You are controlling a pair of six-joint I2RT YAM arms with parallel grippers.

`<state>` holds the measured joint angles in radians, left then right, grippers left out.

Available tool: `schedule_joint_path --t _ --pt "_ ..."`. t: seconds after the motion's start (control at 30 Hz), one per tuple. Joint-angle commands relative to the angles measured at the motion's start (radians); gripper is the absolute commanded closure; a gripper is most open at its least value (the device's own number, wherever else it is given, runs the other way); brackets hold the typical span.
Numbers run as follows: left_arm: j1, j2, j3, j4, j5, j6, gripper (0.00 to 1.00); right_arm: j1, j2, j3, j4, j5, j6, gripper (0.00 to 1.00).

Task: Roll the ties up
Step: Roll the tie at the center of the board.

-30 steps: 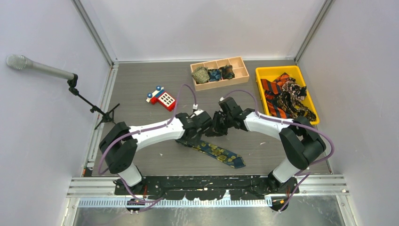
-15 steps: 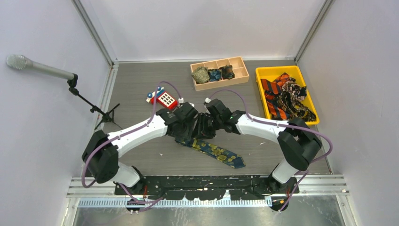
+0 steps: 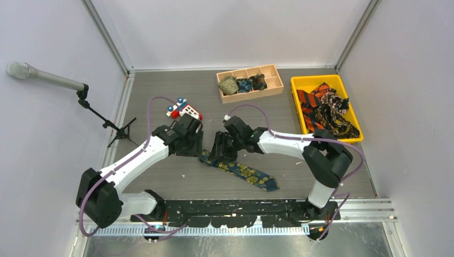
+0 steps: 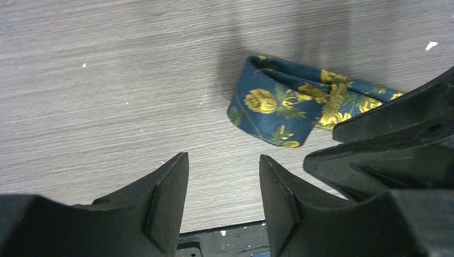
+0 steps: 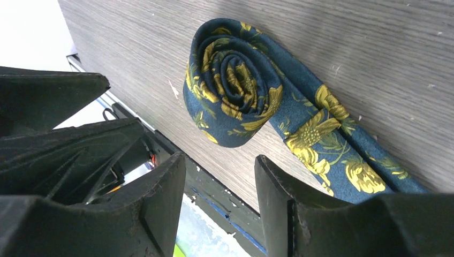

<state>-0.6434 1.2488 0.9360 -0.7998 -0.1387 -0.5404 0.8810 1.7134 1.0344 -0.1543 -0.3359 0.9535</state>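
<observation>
Where the two arms meet over the middle of the grey wood-grain tabletop [image 3: 150,91], a navy fabric necktie with yellow-gold flowers [image 3: 247,174] lies flat. It sits closer to the near edge than the far one and runs on a diagonal toward the near right.

- Its left end is wound into a tight coil [image 5: 233,80]. The spiral face shows in the right wrist view, and the loose length leads off from under it.
- Right hand [image 5: 219,160]: fingers apart, nothing between them. The coil lies just beyond the fingertips; contact cannot be made out.
- Left hand [image 4: 224,160]: fingers apart, nothing held, over bare tabletop just left of the coil and not touching it. The right hand's black fingers crowd the right side of that view.
- From above, the two hands flank the coil, left hand on its left, right hand over it.

Elsewhere:
- A light wooden divided tray [image 3: 275,84] sits by the far edge, right of centre, with three small coiled ties [image 3: 244,84] side by side in it.
- A yellow plastic bin [image 3: 300,82] stands along the right edge near the far right corner, holding a heap of loose orange-and-black striped and dark patterned ties [image 3: 324,110].
- A red-and-blue toy phone with white keypad [image 3: 183,111] lies left of centre, just beyond the left hand.
- A grey microphone on a black stand [image 3: 45,77] sits off the left edge.
</observation>
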Motion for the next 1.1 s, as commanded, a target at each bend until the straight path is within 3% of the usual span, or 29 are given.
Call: schedule_joint_path --t 0.0,0.23,0.6,0.9,1.07 --pt "0.060 -0.045 -0.038 0.041 0.072 0.022 0.47 0.006 0.029 0.051 0.036 0.017 0.011 0.45" --pt "0.135 -0.064 -0.082 0.089 0.161 0.026 0.47 0.006 0.075 0.070 0.040 0.018 0.008 0.49" --pt "0.164 -0.073 -0.119 0.142 0.224 0.023 0.47 -0.030 0.095 0.072 0.033 0.007 -0.013 0.55" --pt "0.182 -0.073 -0.152 0.235 0.301 0.020 0.29 -0.055 0.103 0.051 0.034 -0.010 -0.022 0.58" --pt "0.189 -0.048 -0.155 0.263 0.325 0.017 0.27 -0.063 0.110 0.039 0.047 -0.021 -0.021 0.58"
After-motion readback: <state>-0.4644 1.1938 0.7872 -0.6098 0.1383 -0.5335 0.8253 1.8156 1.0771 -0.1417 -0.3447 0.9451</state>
